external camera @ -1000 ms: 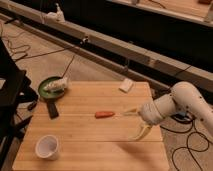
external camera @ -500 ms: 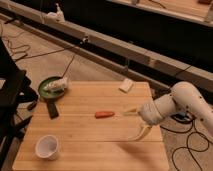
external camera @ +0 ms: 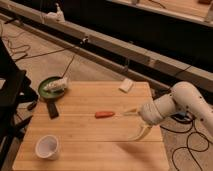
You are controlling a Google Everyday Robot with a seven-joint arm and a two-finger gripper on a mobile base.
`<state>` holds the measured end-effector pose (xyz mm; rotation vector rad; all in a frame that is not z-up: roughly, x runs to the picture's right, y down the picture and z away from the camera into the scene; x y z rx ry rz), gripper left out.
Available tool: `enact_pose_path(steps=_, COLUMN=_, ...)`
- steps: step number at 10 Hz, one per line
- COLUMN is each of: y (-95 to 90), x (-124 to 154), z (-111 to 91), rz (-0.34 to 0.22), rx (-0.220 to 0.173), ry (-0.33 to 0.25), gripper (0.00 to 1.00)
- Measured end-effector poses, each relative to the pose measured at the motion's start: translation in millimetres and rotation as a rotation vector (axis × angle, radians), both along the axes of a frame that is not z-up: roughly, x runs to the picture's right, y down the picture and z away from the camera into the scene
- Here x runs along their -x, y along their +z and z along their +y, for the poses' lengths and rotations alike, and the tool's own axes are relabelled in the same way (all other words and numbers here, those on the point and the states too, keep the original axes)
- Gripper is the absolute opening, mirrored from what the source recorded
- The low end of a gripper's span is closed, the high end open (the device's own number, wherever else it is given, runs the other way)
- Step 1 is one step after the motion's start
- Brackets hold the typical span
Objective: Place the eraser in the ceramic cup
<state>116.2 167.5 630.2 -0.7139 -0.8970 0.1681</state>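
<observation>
Counter (external camera: 100,152) of pale wood planks. Far left, near the front corner: ceramic cup (external camera: 47,146), upright, white, nothing visible inside. Behind it, by the left edge, the eraser (external camera: 52,110) lies flat, apart from the cup and just in front of a green dish (external camera: 44,86) that holds something pale. Mid-counter: orange stick (external camera: 104,114) lying flat. Toward the back edge, a small white block (external camera: 126,85). Right side: gripper (external camera: 132,124) well above the counter, fingers (external camera: 140,134) spread apart, nothing between them, white arm (external camera: 182,102) behind.
</observation>
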Motion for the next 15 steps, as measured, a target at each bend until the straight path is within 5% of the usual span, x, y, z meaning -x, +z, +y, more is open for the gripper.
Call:
enact_pose_path(steps=13, y=0.2, x=-0.2, z=-1.4, rz=0.004, rx=-0.002, ry=-0.004, gripper=0.73)
enact_pose_path(steps=15, y=15.0, x=16.2, z=-17.4, rz=0.024, rx=0.009, ry=-0.022, gripper=0.73)
